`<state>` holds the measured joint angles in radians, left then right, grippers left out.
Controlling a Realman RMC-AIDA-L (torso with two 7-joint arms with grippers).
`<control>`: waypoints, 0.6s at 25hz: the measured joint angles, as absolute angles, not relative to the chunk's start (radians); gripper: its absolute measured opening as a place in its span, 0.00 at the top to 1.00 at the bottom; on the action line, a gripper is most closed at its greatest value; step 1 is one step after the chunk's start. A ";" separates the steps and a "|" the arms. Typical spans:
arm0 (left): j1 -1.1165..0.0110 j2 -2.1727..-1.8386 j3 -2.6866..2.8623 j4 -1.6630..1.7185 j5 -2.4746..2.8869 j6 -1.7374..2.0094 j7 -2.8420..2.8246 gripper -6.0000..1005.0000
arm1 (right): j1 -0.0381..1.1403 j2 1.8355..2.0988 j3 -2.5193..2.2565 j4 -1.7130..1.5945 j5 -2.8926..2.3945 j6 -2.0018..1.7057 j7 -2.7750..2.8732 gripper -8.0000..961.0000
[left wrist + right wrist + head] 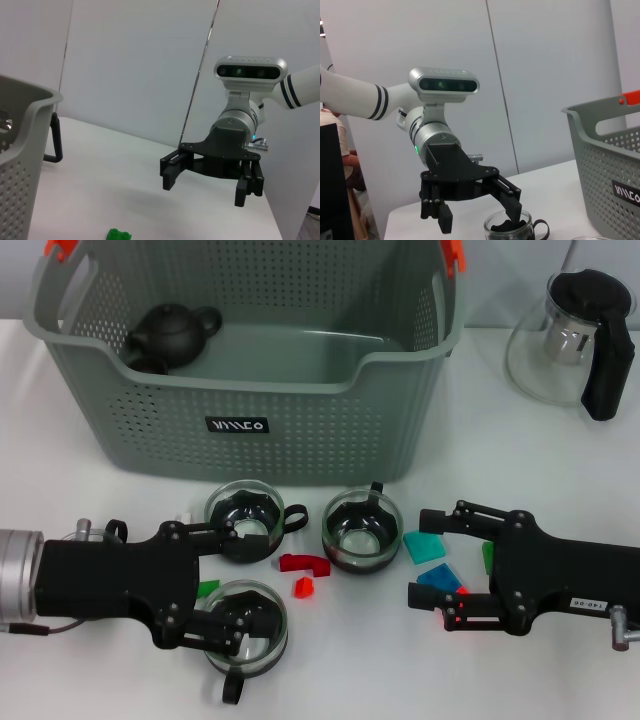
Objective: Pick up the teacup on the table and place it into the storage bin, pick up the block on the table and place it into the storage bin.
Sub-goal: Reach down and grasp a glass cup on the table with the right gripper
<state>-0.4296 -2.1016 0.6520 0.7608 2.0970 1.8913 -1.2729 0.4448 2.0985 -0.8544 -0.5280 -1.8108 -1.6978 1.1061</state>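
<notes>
The glass teacup (246,626) below my open left pincer's (229,576) fingers looks light, slick, fragile; I'd grip its rim.

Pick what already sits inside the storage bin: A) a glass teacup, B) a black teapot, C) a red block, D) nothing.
B: a black teapot rests in the storage bin's rear left corner, while all four glass teacups and the coloured blocks lie on the table in front.

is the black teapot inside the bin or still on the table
Inside. The head view shows the black teapot lying at the back left corner of the storage bin, behind its front wall, not on the table.
</notes>
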 joint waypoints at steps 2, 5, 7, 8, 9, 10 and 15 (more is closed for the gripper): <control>-0.430 -2.102 0.653 0.761 2.097 1.892 -1.273 0.13 | 0.444 2.098 -0.855 -0.527 -1.812 -1.698 1.108 0.07; -0.430 -2.102 0.653 0.761 2.097 1.892 -1.274 0.13 | 0.443 2.098 -0.855 -0.527 -1.812 -1.697 1.108 0.07; -0.430 -2.101 0.653 0.761 2.097 1.892 -1.274 0.13 | 0.443 2.098 -0.855 -0.528 -1.812 -1.695 1.109 0.07; -0.430 -2.101 0.654 0.761 2.097 1.892 -1.274 0.13 | 0.443 2.098 -0.855 -0.527 -1.812 -1.694 1.109 0.07; -0.430 -2.101 0.654 0.761 2.097 1.892 -1.274 0.13 | 0.444 2.098 -0.855 -0.527 -1.812 -1.694 1.109 0.07; -0.430 -2.101 0.653 0.761 2.097 1.892 -1.274 0.13 | 0.444 2.098 -0.855 -0.527 -1.811 -1.694 1.109 0.07; -0.429 -2.102 0.652 0.761 2.097 1.892 -1.275 0.13 | 0.454 2.097 -0.852 -0.513 -1.806 -1.697 1.122 0.07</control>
<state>-0.4288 -2.1019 0.6518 0.7608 2.0970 1.8924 -1.2754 0.4539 2.0974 -0.8516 -0.5131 -1.8063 -1.6968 1.1220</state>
